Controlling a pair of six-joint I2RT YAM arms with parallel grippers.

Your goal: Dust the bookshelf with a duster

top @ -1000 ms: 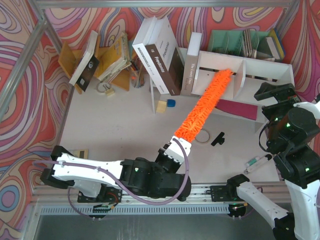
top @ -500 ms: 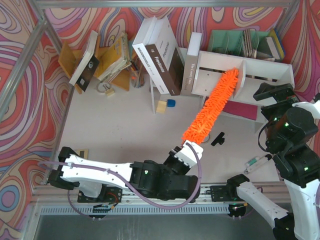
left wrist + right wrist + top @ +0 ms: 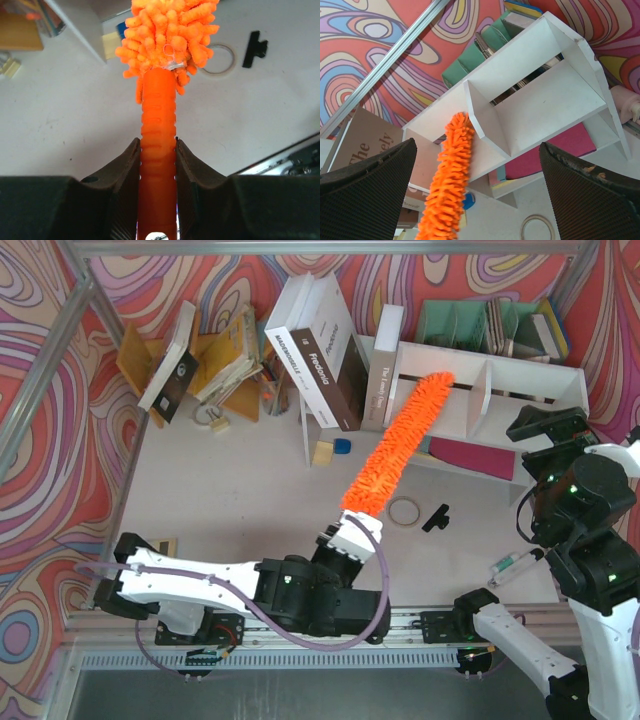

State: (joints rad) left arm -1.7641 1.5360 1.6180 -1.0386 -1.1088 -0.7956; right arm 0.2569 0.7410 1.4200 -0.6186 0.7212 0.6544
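The orange duster slants up from the table's middle to the white bookshelf at the back right. Its fluffy tip lies in the left compartment, close to the middle divider. My left gripper is shut on the duster's smooth handle; in the left wrist view the jaws clamp the handle just below the shaggy head. My right gripper hovers open and empty near the shelf's right end. The right wrist view shows its fingers spread wide, with the shelf and the duster head between them.
A mint-green organizer with books stands behind the shelf. Leaning books stand left of it. A magenta book lies under the shelf. A tape ring and a black clip lie near the duster's base.
The duster head swung right toward the divider, then back left; its tip now sits further left in the left compartment. My left gripper shifted right and back. The right arm has not moved.
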